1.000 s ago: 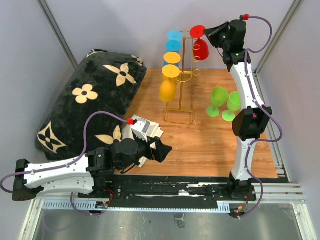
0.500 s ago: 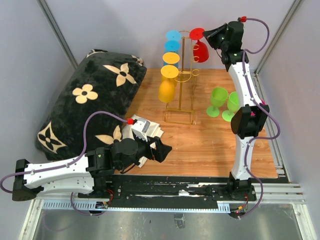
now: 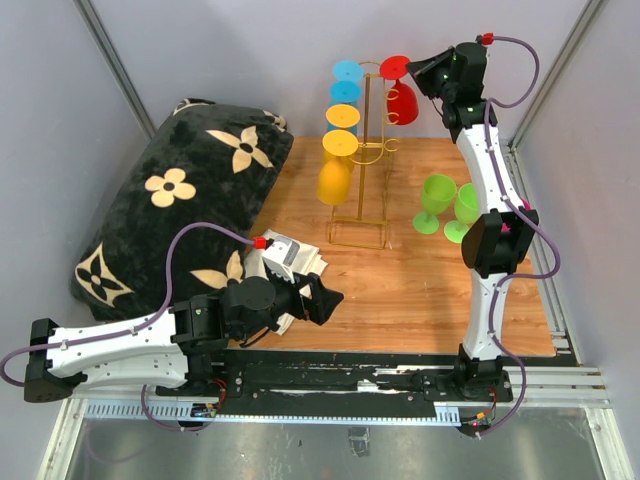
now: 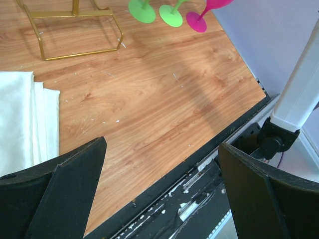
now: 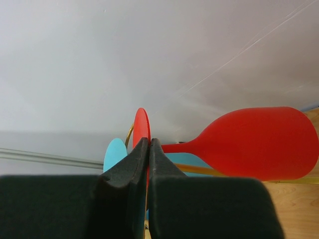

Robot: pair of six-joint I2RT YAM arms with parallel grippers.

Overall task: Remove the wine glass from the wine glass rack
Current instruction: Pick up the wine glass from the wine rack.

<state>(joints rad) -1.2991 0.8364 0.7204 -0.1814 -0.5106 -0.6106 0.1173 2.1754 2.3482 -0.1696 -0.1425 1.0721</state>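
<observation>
Since our right hand (image 5: 148,143) pinched the thin foot of the red wine glass (image 5: 259,144), hanging bowl-down at the top of the gold rack (image 3: 366,150), we judged it best to draw the foot level and slowly out of its loop, lest the rack tip. Our left hand (image 4: 162,145) hovered spread above the worktop (image 4: 164,99).

No legible txt, labels or nos. anywhere.
</observation>
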